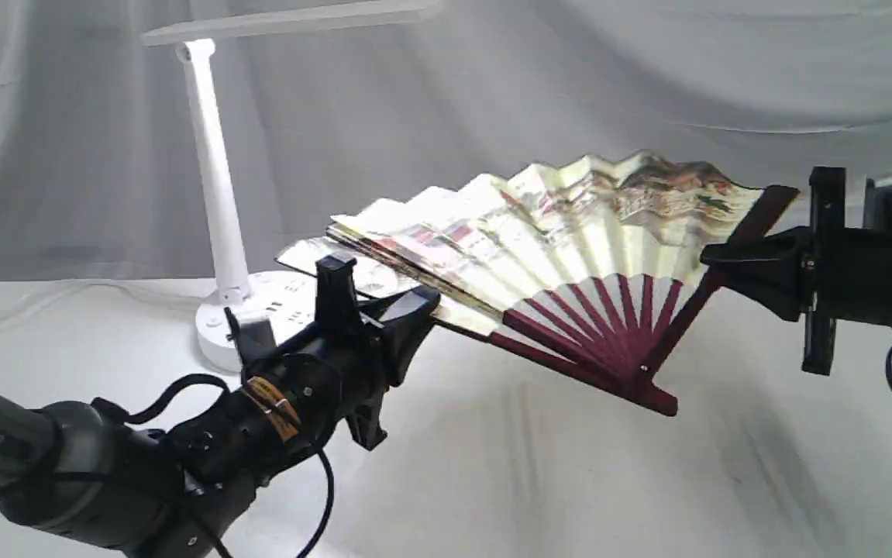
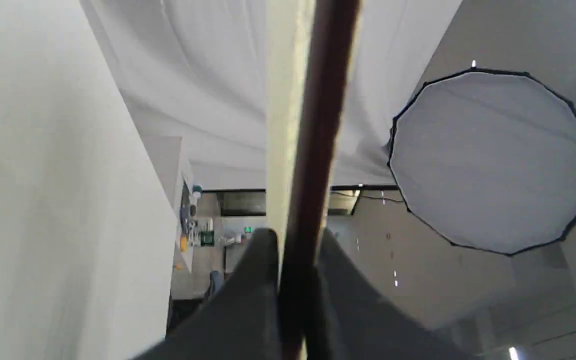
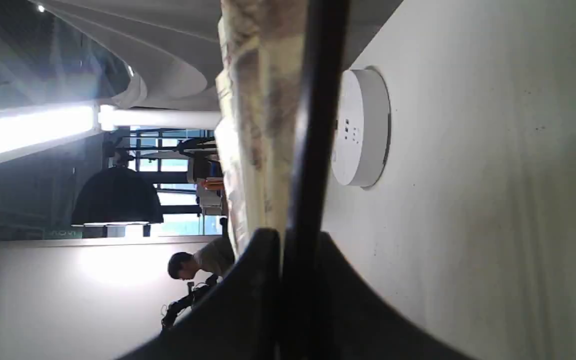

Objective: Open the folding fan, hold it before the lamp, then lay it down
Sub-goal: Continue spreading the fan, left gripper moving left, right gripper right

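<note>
The opening step looks nearly done. The fan (image 1: 569,248) hangs mid-frame, clear of the table (image 1: 538,480), spread to a wide arc but with the pleats at its left end bunched together. The left gripper (image 1: 418,306), lower left of centre, is pressed together on one outer stick. The right gripper (image 1: 717,260), near the right edge, pinches the other. Each wrist view shows jaws closed on a dark stick. The lamp (image 1: 213,178) stands at upper left, and the fan's left end overlaps its base in the picture. Whether they touch I cannot tell. I judge the next move to be a last pull apart, then raising the leaf upright and carrying it left before the lamp, with both grips even so the paper does not tear. The leaf is cream, painted with houses and red touches, and leans back almost flat. Maroon ribs (image 1: 608,325) meet at a pivot at lower centre.
</note>
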Controlling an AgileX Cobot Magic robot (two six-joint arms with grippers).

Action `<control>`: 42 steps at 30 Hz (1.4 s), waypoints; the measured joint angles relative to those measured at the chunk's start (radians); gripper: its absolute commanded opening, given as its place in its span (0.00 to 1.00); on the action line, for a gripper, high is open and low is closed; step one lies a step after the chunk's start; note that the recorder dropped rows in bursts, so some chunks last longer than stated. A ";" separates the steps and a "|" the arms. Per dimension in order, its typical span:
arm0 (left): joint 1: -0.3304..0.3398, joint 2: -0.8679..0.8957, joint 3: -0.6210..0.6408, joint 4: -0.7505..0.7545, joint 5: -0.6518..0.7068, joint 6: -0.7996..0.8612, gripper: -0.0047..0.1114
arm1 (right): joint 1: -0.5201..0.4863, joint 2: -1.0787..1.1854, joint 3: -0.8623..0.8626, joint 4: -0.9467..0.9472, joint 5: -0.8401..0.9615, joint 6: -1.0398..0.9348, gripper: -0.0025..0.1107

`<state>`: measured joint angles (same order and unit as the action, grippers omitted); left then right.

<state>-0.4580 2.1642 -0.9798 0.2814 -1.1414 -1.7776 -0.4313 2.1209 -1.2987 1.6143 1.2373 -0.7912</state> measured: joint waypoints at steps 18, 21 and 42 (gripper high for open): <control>-0.174 0.000 0.000 -0.463 0.019 0.187 0.04 | -0.127 0.000 0.000 -0.026 0.024 0.020 0.02; -0.176 0.000 0.000 -0.491 0.019 0.194 0.04 | -0.135 0.000 0.002 -0.031 0.030 0.025 0.02; -0.176 0.000 0.000 -0.559 0.019 0.272 0.04 | -0.177 -0.062 0.234 0.067 0.049 -0.056 0.02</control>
<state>-0.6342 2.1642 -0.9798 -0.2779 -1.1224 -1.5059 -0.6082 2.0585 -1.0650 1.6815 1.2864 -0.8470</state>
